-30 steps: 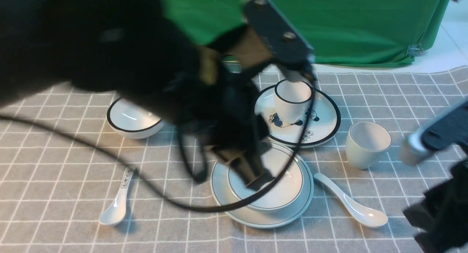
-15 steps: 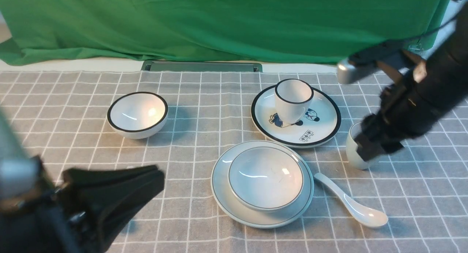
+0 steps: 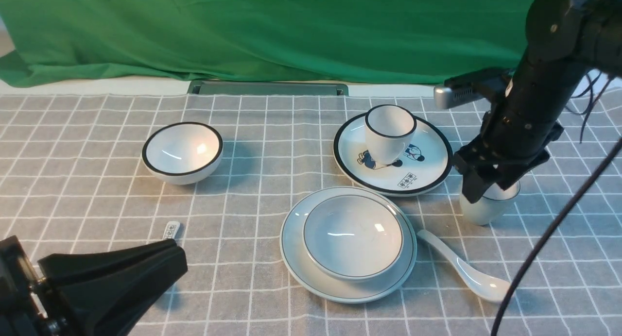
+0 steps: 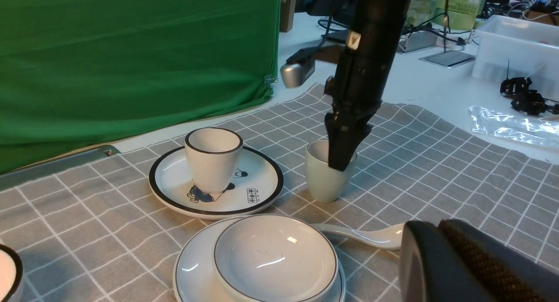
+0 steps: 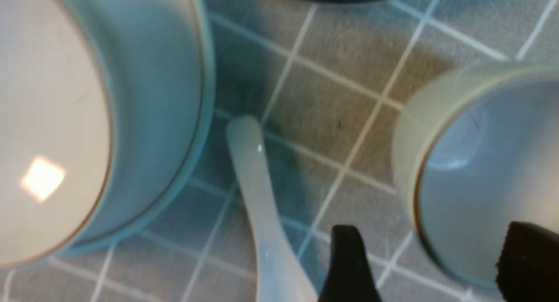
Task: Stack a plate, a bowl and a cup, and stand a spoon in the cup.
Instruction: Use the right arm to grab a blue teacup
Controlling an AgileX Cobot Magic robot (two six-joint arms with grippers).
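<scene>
The bowl [image 3: 353,236] sits in the plate [image 3: 296,258] at the front middle of the checked cloth. To their right the plain white spoon [image 3: 466,273] lies flat. Behind it stands the cup [image 3: 486,210], upright. My right gripper [image 3: 486,190] hangs open over the cup's rim. In the right wrist view one finger [image 5: 349,267] is outside the cup [image 5: 471,162] and the other is over its inside. My left gripper [image 3: 177,260] rests shut and empty at the near left corner.
A black-rimmed bowl [image 3: 182,151] stands at the back left. A black-rimmed cartoon plate [image 3: 427,166] carries a black-rimmed cup [image 3: 388,132] just behind the stack. A printed spoon handle [image 3: 171,229] pokes out behind my left gripper. The right arm's cable [image 3: 549,239] crosses the spoon's end.
My left arm has pulled back from over the bowl to the near left corner and shut. My right arm has swung in over the cup and its jaws have widened.
</scene>
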